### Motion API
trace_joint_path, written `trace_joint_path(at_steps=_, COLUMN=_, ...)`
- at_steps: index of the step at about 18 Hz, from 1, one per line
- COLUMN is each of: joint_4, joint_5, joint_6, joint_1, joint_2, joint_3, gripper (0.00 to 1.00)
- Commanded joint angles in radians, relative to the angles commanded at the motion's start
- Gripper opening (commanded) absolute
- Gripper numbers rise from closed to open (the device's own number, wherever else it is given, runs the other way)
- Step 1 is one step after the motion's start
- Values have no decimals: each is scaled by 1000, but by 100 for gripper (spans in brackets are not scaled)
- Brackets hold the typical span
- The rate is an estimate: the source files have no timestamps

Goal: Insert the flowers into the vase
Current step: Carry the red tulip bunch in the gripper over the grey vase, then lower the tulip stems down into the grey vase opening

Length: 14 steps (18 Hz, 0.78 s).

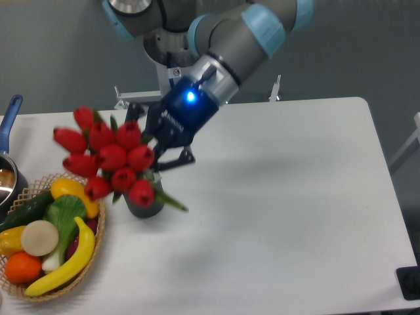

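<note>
- A wicker basket [98, 216] of fruit and vegetables sits at the table's near left corner, holding a banana [69, 259], an orange [23, 267] and a cucumber [26, 211].
- The white table [295, 197] stretches right of it.
- Just beside the basket stands the vase [146, 205], mostly hidden; only its dark lower part shows under the blooms.
- The flowers [108, 157] hang in the air in front of and above the vase, red heads tilted toward the left, one leaf pointing right.
- The gripper [154, 141] is clenched on the flowers' stems, fingers [172, 161] dark behind the buds.
- At the far left edge, a blue-handled pot [10, 111] shows partly.
</note>
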Motion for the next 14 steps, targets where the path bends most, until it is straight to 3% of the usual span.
trace_joint_path(at_steps=14, joint_4=0, joint_5=-72, joint_6=176, joint_1=-11, joint_2=34, joint_3=-146, gripper=0)
